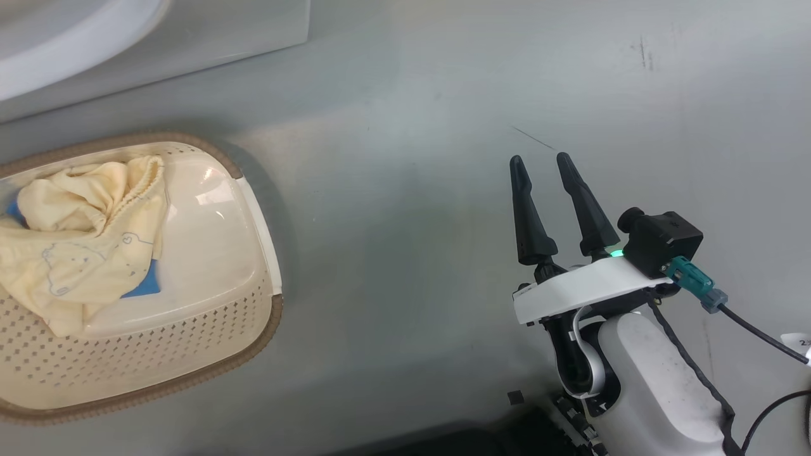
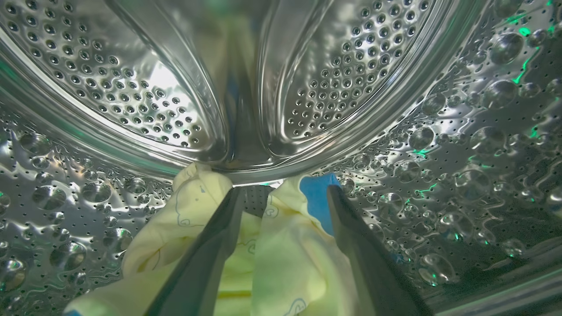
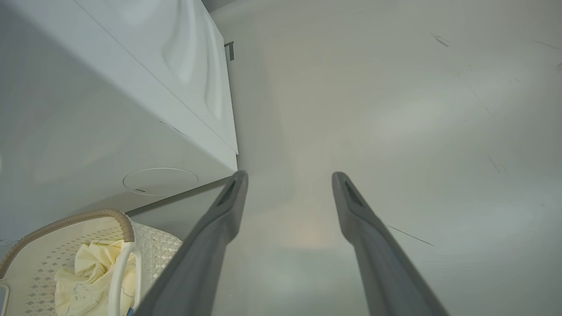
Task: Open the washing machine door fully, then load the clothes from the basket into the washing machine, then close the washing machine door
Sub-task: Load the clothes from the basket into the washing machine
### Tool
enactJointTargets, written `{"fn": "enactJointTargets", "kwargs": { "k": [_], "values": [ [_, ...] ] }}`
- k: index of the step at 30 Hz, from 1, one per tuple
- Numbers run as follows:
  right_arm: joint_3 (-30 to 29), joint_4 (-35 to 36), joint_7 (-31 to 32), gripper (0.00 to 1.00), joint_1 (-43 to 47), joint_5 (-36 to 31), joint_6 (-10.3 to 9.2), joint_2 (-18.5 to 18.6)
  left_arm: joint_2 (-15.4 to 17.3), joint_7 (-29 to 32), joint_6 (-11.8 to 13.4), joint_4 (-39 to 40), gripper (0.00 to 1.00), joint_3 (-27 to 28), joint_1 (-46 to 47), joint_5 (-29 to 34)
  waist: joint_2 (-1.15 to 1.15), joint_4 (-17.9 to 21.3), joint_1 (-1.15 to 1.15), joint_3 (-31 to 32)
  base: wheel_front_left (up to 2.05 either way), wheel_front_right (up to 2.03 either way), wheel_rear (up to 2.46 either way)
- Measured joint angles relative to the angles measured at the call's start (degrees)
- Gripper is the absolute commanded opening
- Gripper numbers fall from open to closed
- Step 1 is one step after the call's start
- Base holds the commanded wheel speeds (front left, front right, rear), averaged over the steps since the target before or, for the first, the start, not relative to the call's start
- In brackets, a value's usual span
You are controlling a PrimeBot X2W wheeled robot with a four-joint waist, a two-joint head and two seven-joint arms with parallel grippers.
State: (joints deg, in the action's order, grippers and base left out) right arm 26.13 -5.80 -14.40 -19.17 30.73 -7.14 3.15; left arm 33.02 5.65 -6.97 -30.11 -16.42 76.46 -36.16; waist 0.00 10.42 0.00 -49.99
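In the head view you have the basket at the lower left on the grey floor, with some of the clothes heaped in its left half: pale yellow cloth over a bit of blue. A white corner of the washing machine sits at the upper left. Your right gripper hovers over bare floor, well apart from the basket, fingers parted and holding nothing.

In the left wrist view your left gripper is inside the steel drum. Its fingers stand wide apart — a yellow garment lies loose between and around them on the drum wall, not pinched. A blue piece shows just beside the right-hand finger's tip.

In the right wrist view the right gripper's two fingers are spread over empty floor. The machine's white side fills the left, and the basket sits near it at the lower left — yellow cloth shows inside, behind a white handle.
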Motion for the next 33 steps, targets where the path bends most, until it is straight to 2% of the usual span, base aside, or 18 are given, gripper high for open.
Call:
{"fn": "enactJointTargets", "kwargs": {
  "k": [21,33],
  "values": [
    [-2.9,-2.4,0.0,1.00,0.1,-2.0,0.00,0.1,-4.0,-14.3,0.0,-1.7,1.00,-1.9,-12.3,-1.3,0.00,-3.9,0.00,8.1,0.00,0.00,0.00],
    [-3.4,-4.0,0.0,1.00,2.1,-2.0,0.01,0.1,-5.6,-19.3,0.0,-1.8,1.00,-2.8,-22.3,-2.7,0.00,-4.8,0.00,14.5,0.00,0.00,0.00]
  ]
}}
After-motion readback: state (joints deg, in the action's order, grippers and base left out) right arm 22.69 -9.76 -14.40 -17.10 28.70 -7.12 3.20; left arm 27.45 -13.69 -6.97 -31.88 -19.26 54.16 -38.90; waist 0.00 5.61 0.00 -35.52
